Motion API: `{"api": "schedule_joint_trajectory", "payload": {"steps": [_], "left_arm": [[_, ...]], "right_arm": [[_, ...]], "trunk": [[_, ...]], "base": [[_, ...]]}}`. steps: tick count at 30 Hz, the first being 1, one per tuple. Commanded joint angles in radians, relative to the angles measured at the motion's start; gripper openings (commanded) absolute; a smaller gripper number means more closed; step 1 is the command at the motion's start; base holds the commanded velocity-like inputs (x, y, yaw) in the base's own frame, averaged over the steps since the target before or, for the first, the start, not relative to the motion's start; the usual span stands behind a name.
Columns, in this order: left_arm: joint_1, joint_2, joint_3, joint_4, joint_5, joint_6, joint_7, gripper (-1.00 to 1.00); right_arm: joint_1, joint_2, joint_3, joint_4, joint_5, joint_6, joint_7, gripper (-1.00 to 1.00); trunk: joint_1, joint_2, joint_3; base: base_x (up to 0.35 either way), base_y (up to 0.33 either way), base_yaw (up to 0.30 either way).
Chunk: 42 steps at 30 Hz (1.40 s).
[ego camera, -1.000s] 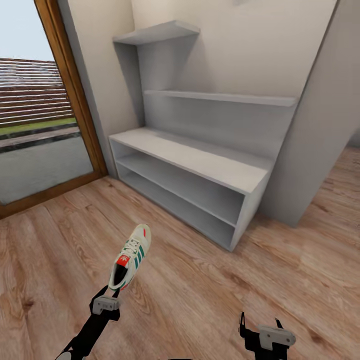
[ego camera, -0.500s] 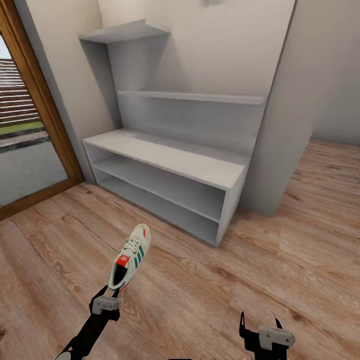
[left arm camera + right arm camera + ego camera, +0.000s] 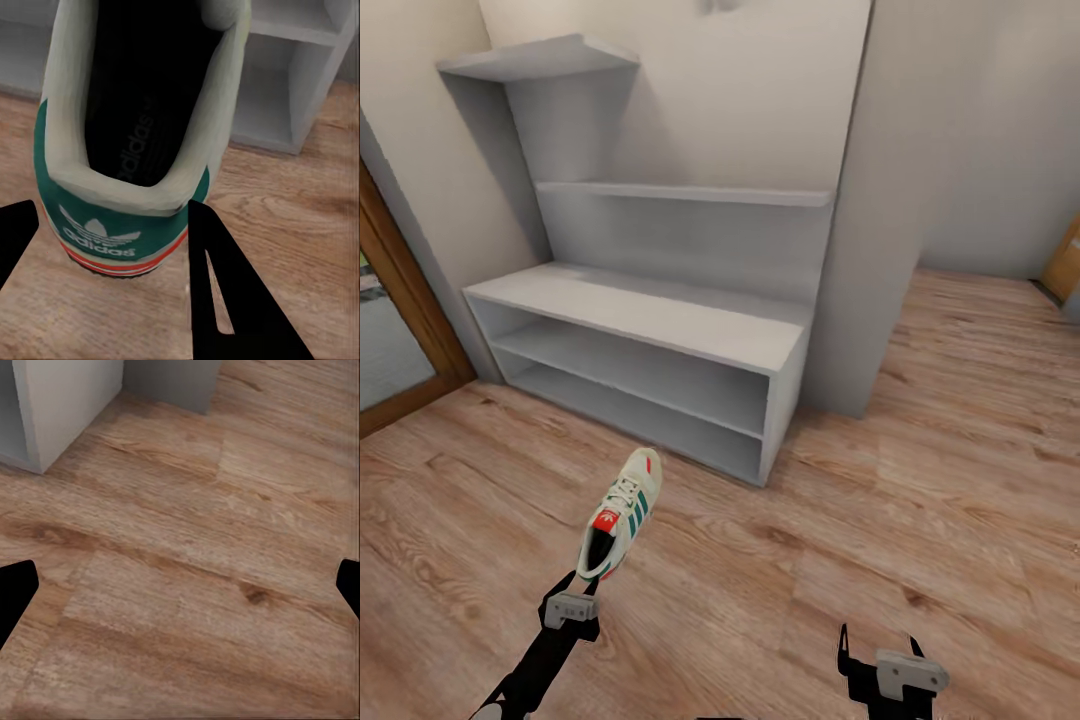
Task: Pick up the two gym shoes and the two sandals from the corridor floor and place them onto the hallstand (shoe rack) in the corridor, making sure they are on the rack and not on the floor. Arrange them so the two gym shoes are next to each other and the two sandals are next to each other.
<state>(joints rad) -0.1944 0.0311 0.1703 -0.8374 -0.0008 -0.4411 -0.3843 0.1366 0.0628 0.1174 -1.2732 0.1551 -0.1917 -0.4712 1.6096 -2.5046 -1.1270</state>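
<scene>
Sneaker [image 3: 620,512], cream with green stripes, is clamped at its heel in the left gripper [image 3: 582,590], toe pointing away from it, above the corridor floor [image 3: 920,520]. Beyond the shoe's toe stands the pale grey hallstand [image 3: 640,315], its flat top and two shelf tiers bare. The right gripper [image 3: 875,650] hangs over the planks, its jaws spread apart and holding nothing.

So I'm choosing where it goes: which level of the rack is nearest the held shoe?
The lowest open shelf, by the floor; the shoe is held low.
</scene>
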Motion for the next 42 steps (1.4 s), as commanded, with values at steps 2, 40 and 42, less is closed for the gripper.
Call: {"api": "schedule_joint_trajectory", "payload": {"steps": [2,40,42], "left_arm": [[0.000,0.000,0.003,0.000,0.000,-0.002,-0.007,-1.00],[0.000,0.000,0.003,-0.007,0.002,-0.002,-0.010,-1.00],[0.001,-0.001,0.002,-0.008,0.002,-0.002,-0.010,-1.00]], "right_arm": [[0.000,0.000,0.001,0.000,0.006,0.001,-0.006,1.00],[-0.044,-0.002,-0.002,0.062,0.002,0.002,-0.007,1.00],[-0.044,-0.001,-0.002,0.062,0.002,0.002,-0.007,1.00]], "trunk": [[0.000,0.000,-0.001],[0.000,0.000,-0.001],[0.000,0.000,-0.001]], "base": [[0.000,0.002,-0.284],[0.000,0.000,-0.284],[0.000,0.000,-0.284]]}}
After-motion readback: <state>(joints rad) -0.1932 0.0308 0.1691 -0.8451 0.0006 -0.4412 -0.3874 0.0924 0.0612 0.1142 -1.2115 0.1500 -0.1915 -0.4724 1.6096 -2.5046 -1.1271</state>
